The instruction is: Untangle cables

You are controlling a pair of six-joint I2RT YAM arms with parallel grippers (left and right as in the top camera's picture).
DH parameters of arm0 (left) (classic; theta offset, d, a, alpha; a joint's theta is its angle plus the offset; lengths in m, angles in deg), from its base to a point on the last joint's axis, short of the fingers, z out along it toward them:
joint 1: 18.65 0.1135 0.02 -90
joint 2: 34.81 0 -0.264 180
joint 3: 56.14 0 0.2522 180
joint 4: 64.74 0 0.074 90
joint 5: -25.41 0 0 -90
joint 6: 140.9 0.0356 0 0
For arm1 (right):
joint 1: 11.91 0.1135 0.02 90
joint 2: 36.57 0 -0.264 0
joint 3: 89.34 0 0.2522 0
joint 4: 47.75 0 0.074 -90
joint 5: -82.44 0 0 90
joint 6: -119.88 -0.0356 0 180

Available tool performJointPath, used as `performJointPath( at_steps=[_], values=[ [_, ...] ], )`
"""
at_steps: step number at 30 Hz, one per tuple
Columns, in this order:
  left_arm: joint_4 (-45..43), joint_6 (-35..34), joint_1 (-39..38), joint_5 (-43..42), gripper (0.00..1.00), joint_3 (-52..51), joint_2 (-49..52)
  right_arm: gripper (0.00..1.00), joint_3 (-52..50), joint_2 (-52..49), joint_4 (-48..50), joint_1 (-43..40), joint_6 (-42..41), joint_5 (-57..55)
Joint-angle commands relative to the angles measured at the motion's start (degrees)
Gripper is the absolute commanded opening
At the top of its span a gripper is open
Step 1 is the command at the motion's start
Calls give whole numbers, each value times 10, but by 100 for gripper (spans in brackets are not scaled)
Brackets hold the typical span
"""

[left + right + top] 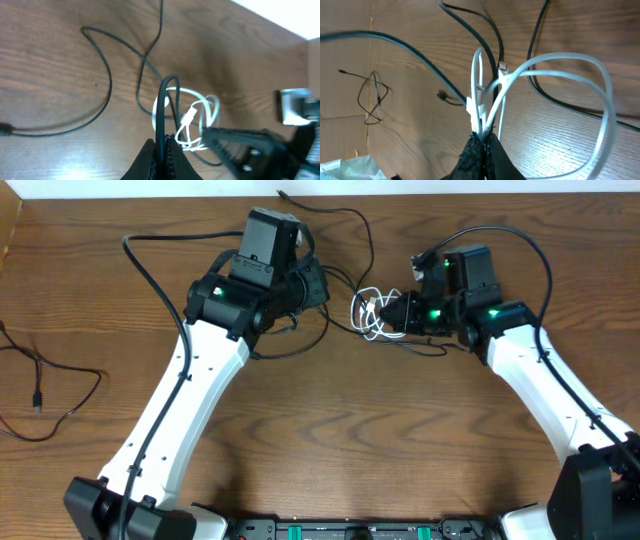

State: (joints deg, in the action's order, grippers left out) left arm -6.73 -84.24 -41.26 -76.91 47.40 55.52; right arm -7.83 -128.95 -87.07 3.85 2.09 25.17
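A white cable [370,313] lies coiled and tangled with a black cable [335,328] at the table's back middle. My left gripper [318,285] is shut on the black cable [163,107], which loops up from its jaws [163,145] through the white coil [187,120]. My right gripper [397,315] is shut on the white cable [485,100], several strands pinched in its jaws [483,136], with a wide white loop [600,100] out to the right. The two grippers are close together, on either side of the tangle.
The black cable runs in long loops over the wooden table [330,430] behind and right of the left arm. Another thin black cable [60,395] with a plug lies at the far left edge. A small black cable tangle [372,97] shows in the right wrist view.
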Motion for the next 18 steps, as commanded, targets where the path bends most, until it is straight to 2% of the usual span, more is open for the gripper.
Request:
performJointPath(
  at_steps=[1, 9, 18],
  values=[
    [14, 12, -1, -1, 8, -7, 30, 1, 1, 39, 0, -5, 11, 9],
    [29, 26, -3, -7, 8, -7, 66, 1, 1, 72, 0, -10, 11, 9],
    [41, 29, -3, -7, 8, -8, 117, 1, 1, 124, 0, -71, 11, 68]
  ],
)
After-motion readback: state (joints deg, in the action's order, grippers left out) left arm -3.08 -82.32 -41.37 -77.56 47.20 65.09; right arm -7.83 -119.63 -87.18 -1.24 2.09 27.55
